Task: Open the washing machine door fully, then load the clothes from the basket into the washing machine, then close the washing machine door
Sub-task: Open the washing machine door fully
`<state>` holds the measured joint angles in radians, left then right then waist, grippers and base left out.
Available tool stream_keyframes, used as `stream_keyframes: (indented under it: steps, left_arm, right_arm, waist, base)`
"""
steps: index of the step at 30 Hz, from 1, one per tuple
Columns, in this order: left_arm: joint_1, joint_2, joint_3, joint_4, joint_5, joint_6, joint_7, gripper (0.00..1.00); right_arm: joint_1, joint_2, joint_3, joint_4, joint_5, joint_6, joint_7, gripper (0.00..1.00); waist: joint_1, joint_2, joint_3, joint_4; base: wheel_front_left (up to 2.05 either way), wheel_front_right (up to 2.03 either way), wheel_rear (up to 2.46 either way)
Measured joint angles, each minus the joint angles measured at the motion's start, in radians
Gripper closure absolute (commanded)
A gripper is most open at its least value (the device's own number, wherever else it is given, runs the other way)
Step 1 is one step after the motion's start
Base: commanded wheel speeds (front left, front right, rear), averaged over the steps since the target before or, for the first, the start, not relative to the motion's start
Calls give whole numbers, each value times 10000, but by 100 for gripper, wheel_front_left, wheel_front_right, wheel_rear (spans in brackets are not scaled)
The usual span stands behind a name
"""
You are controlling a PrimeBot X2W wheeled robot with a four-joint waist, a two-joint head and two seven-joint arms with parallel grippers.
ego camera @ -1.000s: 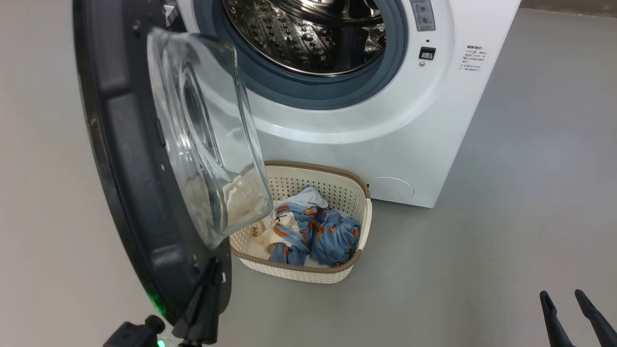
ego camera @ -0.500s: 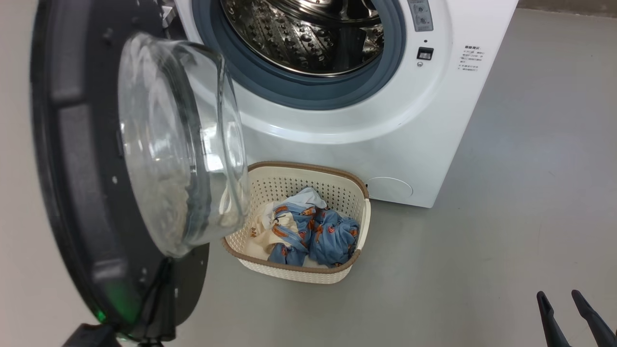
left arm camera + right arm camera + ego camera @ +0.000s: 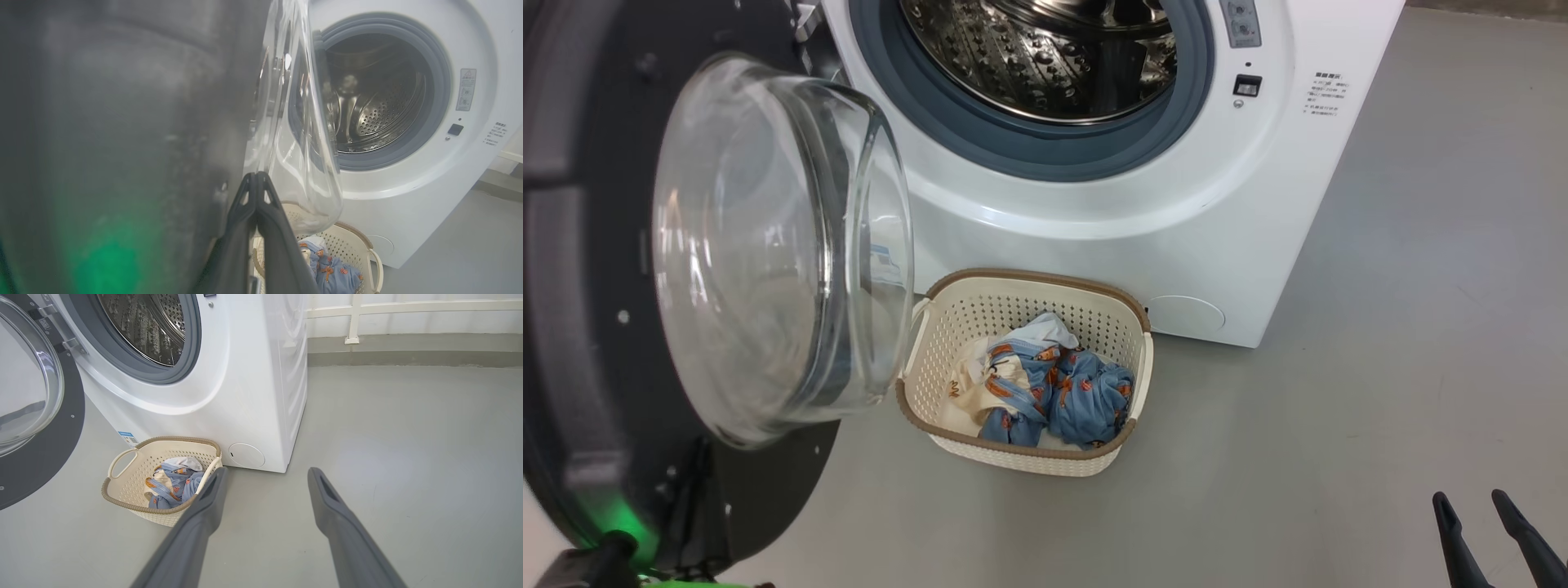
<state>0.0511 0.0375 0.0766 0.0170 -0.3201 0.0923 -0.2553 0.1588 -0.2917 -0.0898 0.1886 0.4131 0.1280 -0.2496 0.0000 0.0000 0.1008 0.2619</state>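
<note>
Door (image 3: 596,245) first: the washing machine door has swung wider over the last second. It stood partly open at a slant to the head camera, and now its black inner face and the bulging glass bowl (image 3: 768,245) are turned well out to the left of the washing machine (image 3: 1241,229). The bowl, which hung over the left part of the basket (image 3: 1021,282), now reaches only about to its left handle, so the basket shows almost whole. The first step looks close to done, though the door may have a little swing left before it is fully open. The left gripper (image 3: 256,179) has its two fingers pressed together with nothing between them. In its wrist view they lie along the door's inner face just beside the bowl, apparently pushing, though actual contact cannot be made out. The right gripper (image 3: 267,473) has not moved, its fingers spread wide and empty over the bare floor (image 3: 1339,408), well apart from the basket in the head view. The clothes (image 3: 1045,384), blue and cream with orange figures, lie bunched in the basket, which sits on the floor right in front of the machine below the opening. The steel drum (image 3: 1045,57) behind the grey rubber ring (image 3: 1029,155) looks empty, so loading has not begun. The bowl near the basket's left side is the main obstacle, so a reach from the right looks the clearer way in.
</note>
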Motion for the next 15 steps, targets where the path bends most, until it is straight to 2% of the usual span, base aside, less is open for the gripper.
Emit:
stream_keyframes:
  steps: [7,15]
  left_arm:
    - [-538,73,832,631,86,-15,2,100]
    - [-1231,491,1854,1348,272,-90,-2,100]
  right_arm:
    - [-2,-10,17,-8,0,0,0,0]
    - [-3,-29,23,-23,0,0,0,0]
  waist:
    - [0,0,92,-6]
    - [0,0,197,-49]
  base:
    - [0,0,0]
    - [0,0,0]
